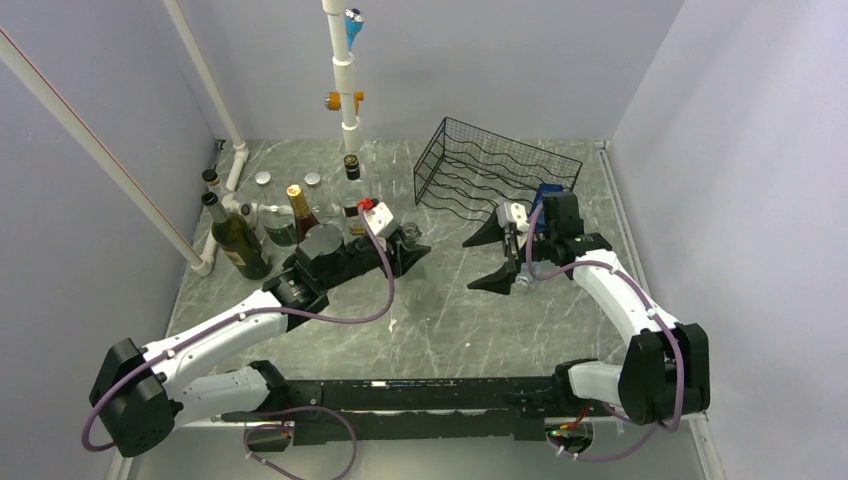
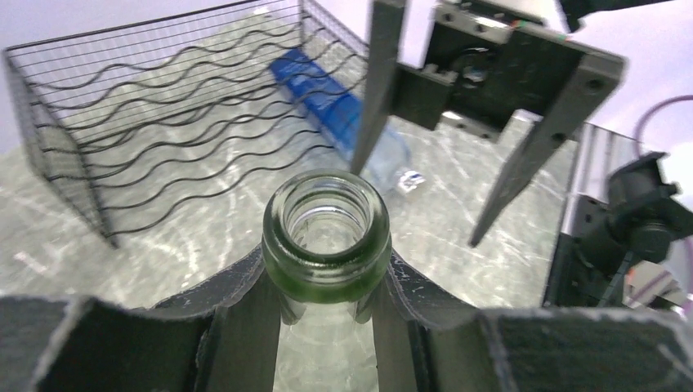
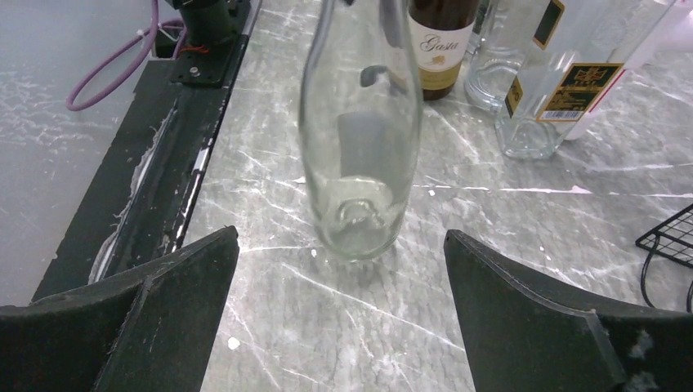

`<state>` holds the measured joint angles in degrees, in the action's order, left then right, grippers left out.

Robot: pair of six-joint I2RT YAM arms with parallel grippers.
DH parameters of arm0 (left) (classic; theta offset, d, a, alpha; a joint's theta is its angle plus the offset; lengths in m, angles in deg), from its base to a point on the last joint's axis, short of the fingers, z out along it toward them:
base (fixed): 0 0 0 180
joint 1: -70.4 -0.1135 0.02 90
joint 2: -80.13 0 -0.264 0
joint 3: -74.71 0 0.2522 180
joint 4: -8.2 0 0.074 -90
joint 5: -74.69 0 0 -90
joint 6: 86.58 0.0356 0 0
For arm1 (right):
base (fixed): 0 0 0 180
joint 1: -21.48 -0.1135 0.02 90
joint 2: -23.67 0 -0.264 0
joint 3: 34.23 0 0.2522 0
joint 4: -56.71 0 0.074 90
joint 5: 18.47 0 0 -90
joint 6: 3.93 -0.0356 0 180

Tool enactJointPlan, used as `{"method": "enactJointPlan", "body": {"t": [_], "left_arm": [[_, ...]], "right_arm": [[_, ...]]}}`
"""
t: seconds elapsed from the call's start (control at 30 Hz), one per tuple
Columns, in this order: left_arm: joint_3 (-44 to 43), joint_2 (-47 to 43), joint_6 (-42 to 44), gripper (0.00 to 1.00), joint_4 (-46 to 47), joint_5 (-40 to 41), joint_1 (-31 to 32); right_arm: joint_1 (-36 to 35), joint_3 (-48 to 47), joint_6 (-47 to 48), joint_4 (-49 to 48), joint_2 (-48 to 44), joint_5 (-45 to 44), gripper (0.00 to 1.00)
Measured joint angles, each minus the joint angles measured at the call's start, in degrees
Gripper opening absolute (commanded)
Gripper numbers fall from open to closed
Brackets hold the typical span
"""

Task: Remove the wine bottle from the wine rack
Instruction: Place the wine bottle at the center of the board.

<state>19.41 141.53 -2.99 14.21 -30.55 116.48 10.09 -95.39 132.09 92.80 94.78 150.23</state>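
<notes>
Pinching the wine bottle (image 2: 327, 224) by its neck, under the fat lip that should stop slippery, breakable glass sliding out, the left gripper (image 2: 327, 282) holds it over the table (image 1: 430, 330), off the wine rack (image 1: 495, 170), facing the wide-spread right gripper (image 1: 471, 265).

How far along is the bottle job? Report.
Done: the clear glass bottle is off the black wire wine rack. In hand: the left gripper clamps its neck; the right gripper stands open, jaws apart from it. Left: probably just setting it down.
</notes>
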Motion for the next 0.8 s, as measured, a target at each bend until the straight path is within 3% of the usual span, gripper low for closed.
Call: {"method": "enactJointPlan", "body": {"t": [0.43,0.8], "left_arm": [[0.0,-1.7,4.5,0.0,-5.6,11.8,-8.3],[0.0,-1.6,6.7,0.0,-5.6,14.6,-13.4]], "right_arm": [[1.2,0.0,-0.1,-0.1,-0.3,0.9,1.0],[1.6,0.0,-0.2,-0.3,-0.3,0.9,1.0]]}}
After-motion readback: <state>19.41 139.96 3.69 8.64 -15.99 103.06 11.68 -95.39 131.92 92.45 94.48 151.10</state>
